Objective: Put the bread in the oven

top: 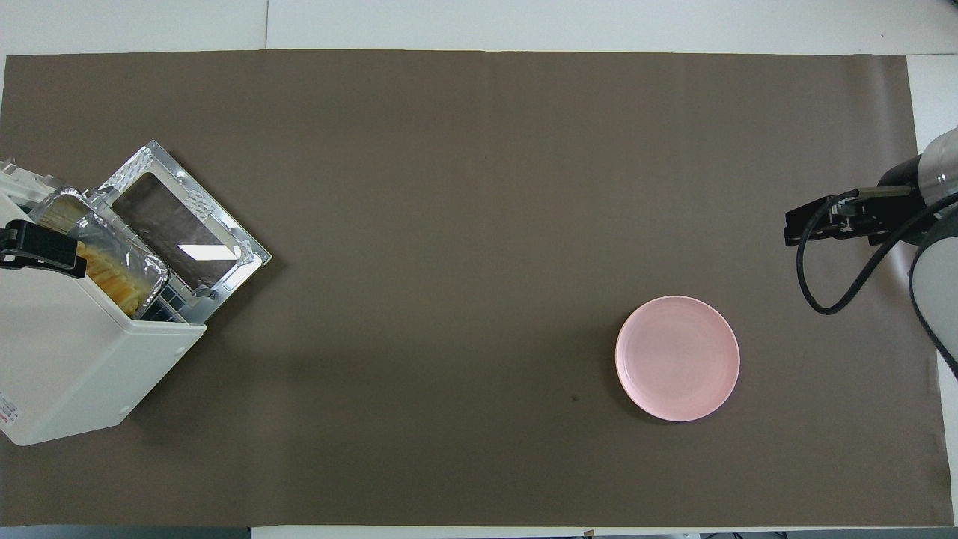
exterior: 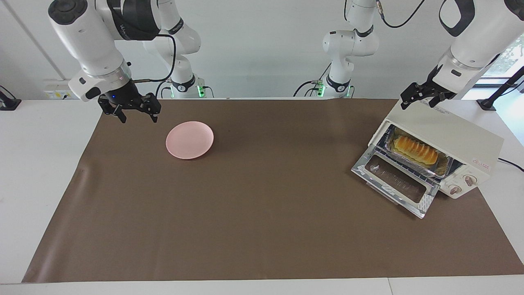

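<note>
1. Starting at the right arm's end: the right gripper (exterior: 137, 110) hangs high over the brown mat (exterior: 262, 213), fingers pointing down and clearly spread, nothing between them. The pink plate (exterior: 189, 139) sits bare just beside it, toward the middle of the table.
2. At the left arm's end, the oven (exterior: 450, 137) stands angled with its glass door (exterior: 395, 183) dropped flat open.
3. The bread (exterior: 414, 150) lies in a foil tray (exterior: 444, 166) on the rack inside the oven.
4. The left gripper (exterior: 421, 96) hovers over the oven's top corner, arm slanting down; the jaws are apart. The bread is below it, inside, well clear of the fingers.
5. From overhead, the oven roof hides most of the bread.
</note>
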